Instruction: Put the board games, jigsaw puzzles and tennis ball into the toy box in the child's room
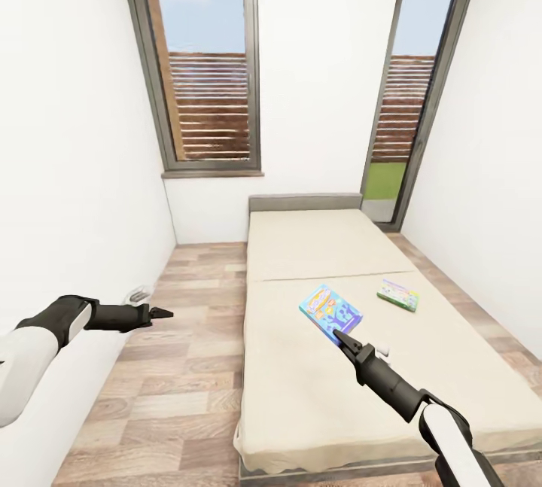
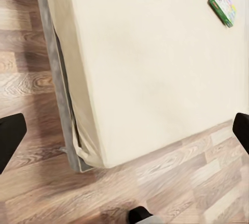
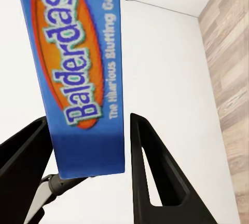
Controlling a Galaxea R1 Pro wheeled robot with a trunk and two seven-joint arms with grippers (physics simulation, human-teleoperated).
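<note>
bed (image 1: 316, 366): blue board game (image 1: 330, 309) lies diagonal.

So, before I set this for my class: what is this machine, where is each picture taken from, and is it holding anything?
It is a simulated two-armed robot. The big picture comes from its head camera; the other two come from cameras beside each gripper. On the bed lie a blue board game and a green-edged board game. The right gripper reaches the blue one, fingers open either side, not yet clamped. The left gripper hangs open above the wood floor, holding nothing.
</note>
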